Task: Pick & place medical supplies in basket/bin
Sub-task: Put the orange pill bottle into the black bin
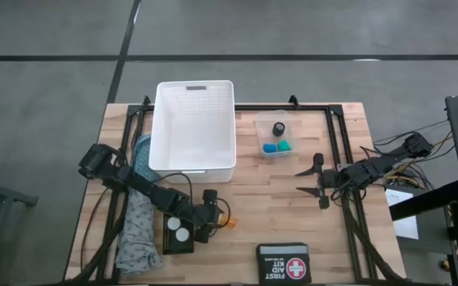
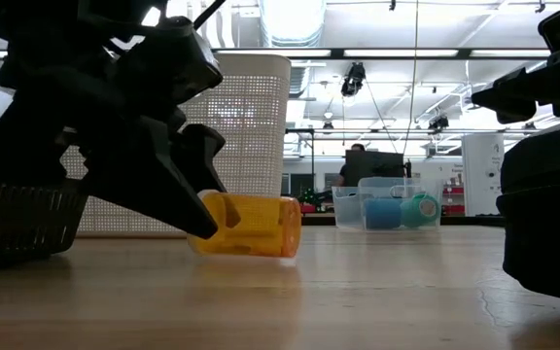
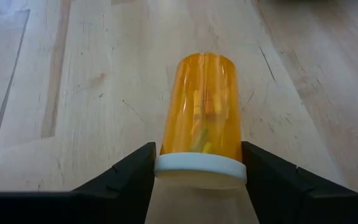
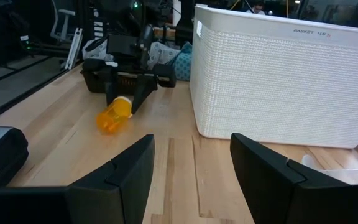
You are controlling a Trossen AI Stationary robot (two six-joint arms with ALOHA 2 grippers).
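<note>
Dark left gripper (image 3: 197, 180) fingers straddle the white cap of an orange pill bottle (image 3: 205, 106) lying at frame centre, gripping it. White basket (image 1: 193, 127) sits upper centre. Right gripper (image 1: 318, 176) waits open, empty. Bottle: light, rigid, slick, rolls; grip cap.

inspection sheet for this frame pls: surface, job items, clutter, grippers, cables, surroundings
Surface: wooden table, black frame rails along its sides.
Job's things: orange bottle lying on its side, white cap toward the left gripper; white basket looks empty; clear tub holds blue, green and black pieces; teal cloth at the table's left edge.
Clutter: first aid kit at the near edge; dark bin with two white caps.
Grippers: left gripper straddles the bottle's cap, gripping it; right gripper open, empty, right of centre.
Cables: bundle off the right edge.
Surroundings: grey floor, workshop behind.
</note>
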